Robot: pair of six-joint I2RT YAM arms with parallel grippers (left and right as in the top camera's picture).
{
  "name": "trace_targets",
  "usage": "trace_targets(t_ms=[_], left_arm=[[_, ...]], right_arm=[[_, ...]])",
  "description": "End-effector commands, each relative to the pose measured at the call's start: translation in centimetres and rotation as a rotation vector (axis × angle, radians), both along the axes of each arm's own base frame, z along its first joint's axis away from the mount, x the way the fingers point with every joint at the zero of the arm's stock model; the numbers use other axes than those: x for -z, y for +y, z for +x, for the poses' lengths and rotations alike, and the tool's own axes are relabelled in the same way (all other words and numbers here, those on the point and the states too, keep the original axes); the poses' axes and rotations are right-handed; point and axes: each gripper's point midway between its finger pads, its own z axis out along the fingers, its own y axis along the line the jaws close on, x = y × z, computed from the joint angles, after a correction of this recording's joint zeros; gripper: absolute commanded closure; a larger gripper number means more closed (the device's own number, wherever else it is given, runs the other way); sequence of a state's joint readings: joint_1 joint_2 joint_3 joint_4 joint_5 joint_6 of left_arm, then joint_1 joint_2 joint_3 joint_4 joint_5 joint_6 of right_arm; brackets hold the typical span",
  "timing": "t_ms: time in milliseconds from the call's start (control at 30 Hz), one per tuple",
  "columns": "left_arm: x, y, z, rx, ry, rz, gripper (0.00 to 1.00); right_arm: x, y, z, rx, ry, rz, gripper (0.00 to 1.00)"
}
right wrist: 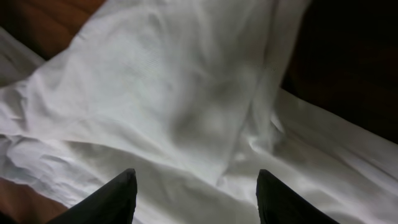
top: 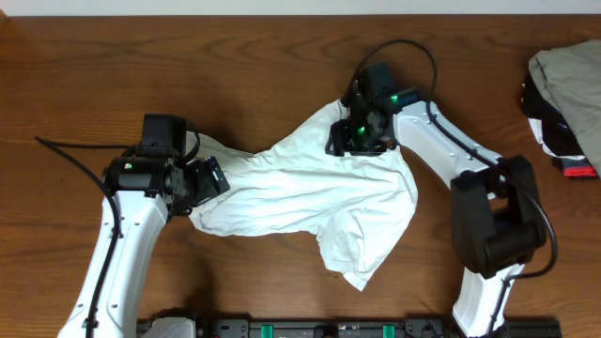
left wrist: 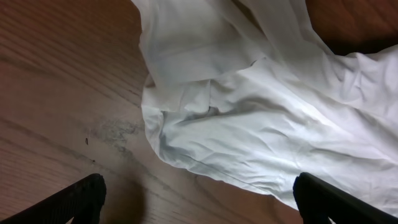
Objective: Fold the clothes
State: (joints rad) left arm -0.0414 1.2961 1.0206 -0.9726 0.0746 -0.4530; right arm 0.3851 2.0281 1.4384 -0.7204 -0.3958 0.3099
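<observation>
Risking a multi-layer grab: the right gripper [top: 349, 134] sits over a bunched ridge of the thin, wrinkly white cotton T-shirt [top: 310, 192], so closing there could pinch two layers or slide off. The shirt lies crumpled mid-way across the brown wooden table [top: 188, 56], between both arms. Right jaws stand roughly half apart, straddling cloth, no pinch visible. Left gripper [top: 208, 178] has its jaws spread wide at the shirt's left edge, holding nothing.
</observation>
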Motion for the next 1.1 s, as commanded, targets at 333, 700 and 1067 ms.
trace_targets(t_ms=[333,700,1067], left_arm=[[0.3,0.2,-0.3,-0.013,0.014,0.012,0.02],[0.3,0.2,-0.3,-0.012,0.015,0.012,0.02],[0.3,0.2,-0.5,-0.012,0.023,0.013,0.02]], right_arm=[[2.4,2.7,-1.6,-0.062,0.042,0.015,0.50],[0.4,2.0,1.8,0.033,-0.014,0.059,0.99],[-5.7,-2.7,11.8,0.278,-0.238,0.170,0.99]])
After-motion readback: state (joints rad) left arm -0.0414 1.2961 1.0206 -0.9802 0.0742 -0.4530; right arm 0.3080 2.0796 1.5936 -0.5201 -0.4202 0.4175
